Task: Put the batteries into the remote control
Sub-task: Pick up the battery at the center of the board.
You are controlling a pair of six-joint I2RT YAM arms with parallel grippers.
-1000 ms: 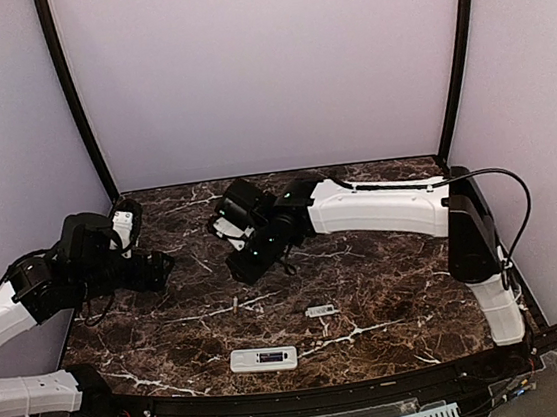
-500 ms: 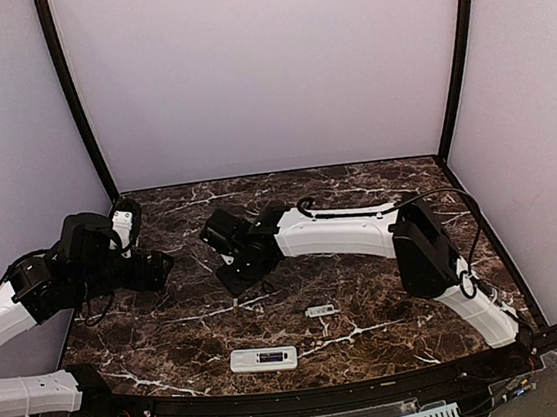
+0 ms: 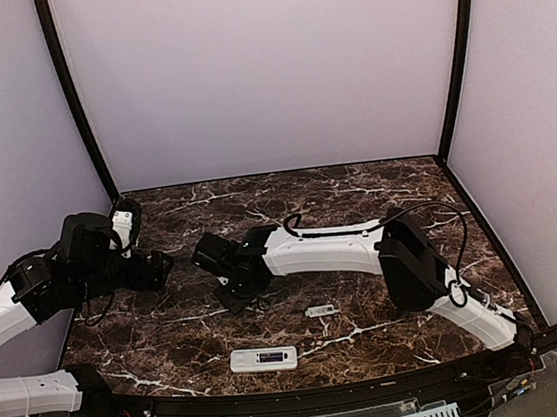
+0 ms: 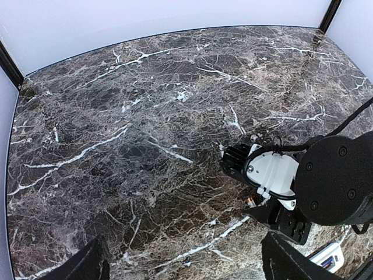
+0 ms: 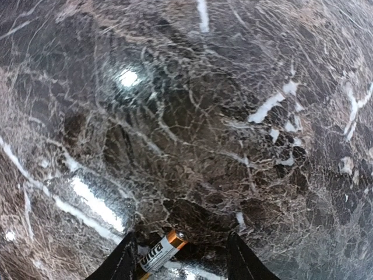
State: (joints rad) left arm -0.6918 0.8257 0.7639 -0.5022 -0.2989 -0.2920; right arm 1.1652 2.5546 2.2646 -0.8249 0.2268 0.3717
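Battery [image 5: 158,252], copper end up, sits slanted between the fingers of the right gripper [image 5: 179,240], close against the left-hand finger [image 5: 119,263]. Jaws are apart, wider than the battery; cannot tell if either pad touches it. Gripper points down, low over the dark marble table [image 3: 388,196], about mid-width and well in from every edge. Bare marble fills the wrist view ahead of the fingers.

Remote [image 3: 264,359] lies flat, back up with its dark recess showing, well apart from the right gripper on the side toward the arm bases, close to the table's near edge. Cannot tell what is in the recess. Small white cover piece [image 3: 320,310] lies on that same side, off to the gripper's right, apart from the remote.

Left gripper [image 4: 183,256] hangs off to the left of the right one, near the table's left edge, jaws wide apart, holding nothing, with bare marble between the two grippers.
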